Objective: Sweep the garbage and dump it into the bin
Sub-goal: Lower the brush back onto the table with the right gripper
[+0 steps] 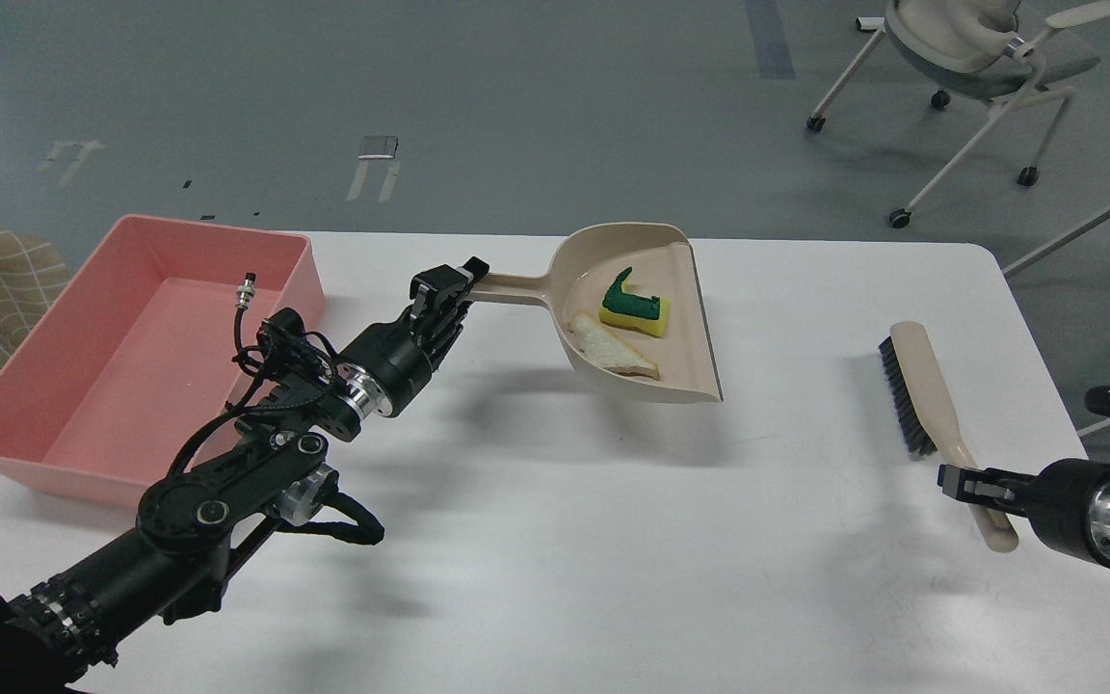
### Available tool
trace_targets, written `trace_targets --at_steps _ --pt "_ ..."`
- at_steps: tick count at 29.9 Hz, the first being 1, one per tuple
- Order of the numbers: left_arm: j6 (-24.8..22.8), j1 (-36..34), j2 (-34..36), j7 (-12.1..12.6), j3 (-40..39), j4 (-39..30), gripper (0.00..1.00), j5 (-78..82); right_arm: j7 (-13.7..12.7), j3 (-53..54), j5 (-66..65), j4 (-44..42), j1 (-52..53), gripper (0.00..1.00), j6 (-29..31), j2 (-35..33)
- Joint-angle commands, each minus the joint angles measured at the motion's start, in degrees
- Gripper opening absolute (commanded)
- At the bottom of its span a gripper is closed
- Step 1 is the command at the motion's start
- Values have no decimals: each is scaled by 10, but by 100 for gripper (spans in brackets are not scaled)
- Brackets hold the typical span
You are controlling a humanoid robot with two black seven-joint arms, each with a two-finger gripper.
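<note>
left tool [454, 280] clamps dustpan [680, 318] handle | garbage [627, 333] inside, right of bin [54, 386] | right tool [962, 480] at brush [931, 386] handle, grip unclear

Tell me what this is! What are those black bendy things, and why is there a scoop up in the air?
Those black bendy things are a robot's two arms. The picture is taken from the robot's own head, looking down at a white table, so you see its arms the way you see your own.

Each arm ends in a gripper, a two-finger pincher. The left gripper is shut on the handle of a beige dustpan, holding it above the table. Inside the pan are two bits of garbage: a yellow sponge piece with a green top and a pale strip.

On the left sits a pink bin, where the garbage goes. On the right lies a brush with black bristles. The right gripper is at its handle; whether it grips it, I cannot tell.
</note>
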Motion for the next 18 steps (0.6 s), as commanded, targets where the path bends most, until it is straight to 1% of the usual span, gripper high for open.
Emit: trace_targets --at_steps 1,4,7,9,11,16,18 --pt "0 0 -1 0 0 0 12 0 0 -1 0 0 -1 70 0 0" --pt "0 1 0 0 0 0 12 0 0 -1 0 -1 -1 74 0 0" --pt "0 1 1 0 -1 0 12 0 0 -1 0 -4 -1 84 0 0" --pt "0 1 1 -1 -1 0 12 0 0 -1 0 -7 -1 86 0 1" --pt "0 1 1 0 -1 0 12 -2 -1 -1 1 -10 0 93 0 3" --pt "0 1 1 0 0 0 12 -8 -1 -1 1 -11 0 96 0 3" --pt "0 1 0 0 0 0 12 -8 -1 -1 1 -11 -1 99 0 4"
